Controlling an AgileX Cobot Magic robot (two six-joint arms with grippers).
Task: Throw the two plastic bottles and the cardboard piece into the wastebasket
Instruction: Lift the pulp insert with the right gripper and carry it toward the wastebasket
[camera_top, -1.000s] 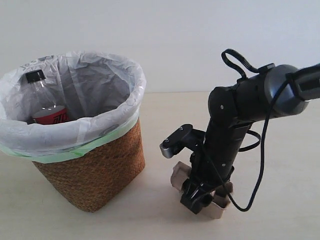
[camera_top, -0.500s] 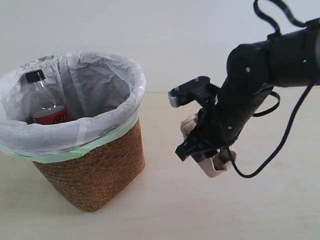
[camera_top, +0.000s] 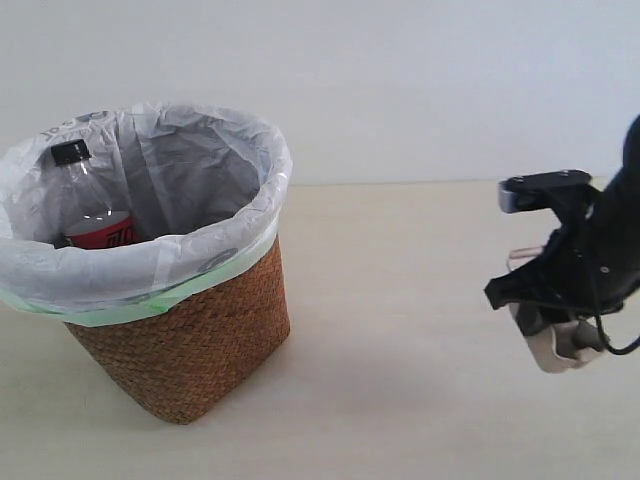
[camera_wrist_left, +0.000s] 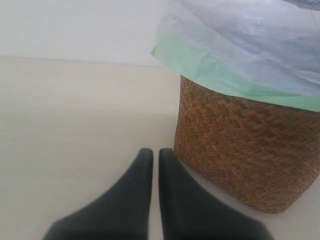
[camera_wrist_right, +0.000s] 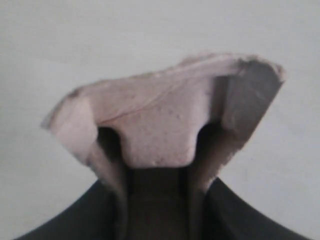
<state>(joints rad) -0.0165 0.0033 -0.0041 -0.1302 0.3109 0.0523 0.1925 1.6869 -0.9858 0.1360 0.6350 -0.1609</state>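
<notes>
Off at 3 o'clock from the basket (camera_top: 190, 340), the cardboard (camera_top: 556, 348) is held by the right gripper (camera_top: 540, 312) and looks to be lifted off the table (camera_top: 400, 300). The jaws are pinched across the middle of it, and the rest sticks out past the tips. The left gripper (camera_wrist_left: 151, 162) is kept well above the table by the side of the basket, its jaws pressed together with nothing between them.

One bottle (camera_top: 85, 205), with a black cap, is seen standing inside the basket on its 9 o'clock side. The other bottle cannot be seen.

The cardboard is judged to be very light, so little squeeze is needed. It looks rough, so it should not slip. It is stiff at the raised ridges but thin at the rim, where it could be bent or torn. A ridge or a wall is the best place to be gripped. The bag (camera_top: 200, 150) is soft, so the cardboard should be let go over the middle of the mouth.
</notes>
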